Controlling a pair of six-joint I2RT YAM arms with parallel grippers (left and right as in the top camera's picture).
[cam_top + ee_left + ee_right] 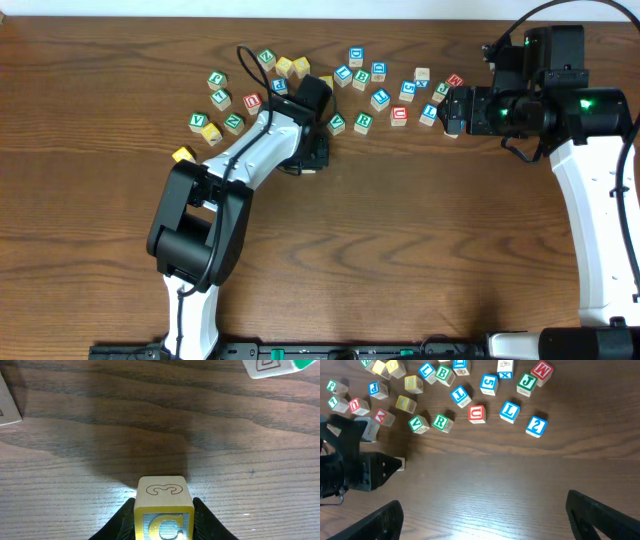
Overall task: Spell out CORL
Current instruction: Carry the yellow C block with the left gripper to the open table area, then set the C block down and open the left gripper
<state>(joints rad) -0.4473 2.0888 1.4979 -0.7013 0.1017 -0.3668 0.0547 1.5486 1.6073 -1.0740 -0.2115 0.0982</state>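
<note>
Left tool (pixel 163 522) clamps the yellow C block (pixel 163 507) by its sides, over the brown worktop (pixel 420 250) just below the scattered letter blocks (pixel 361 80). Right tool (pixel 485 520) gapes wide, holding nothing, by the scatter's right end. Open wood stretches toward the near edge. In the scatter's lower row lie a green R block (pixel 440 422) and a blue L block (pixel 509 411), with a red U block (pixel 477 414) between them.

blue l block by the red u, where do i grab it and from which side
Probably best from straight above, fingers on the near and far faces of the blue L block. It lies flat, letter up, slightly turned, so match that turn. Bare table lies on its near side, while the red U and blue 2 crowd the other two faces.
</note>
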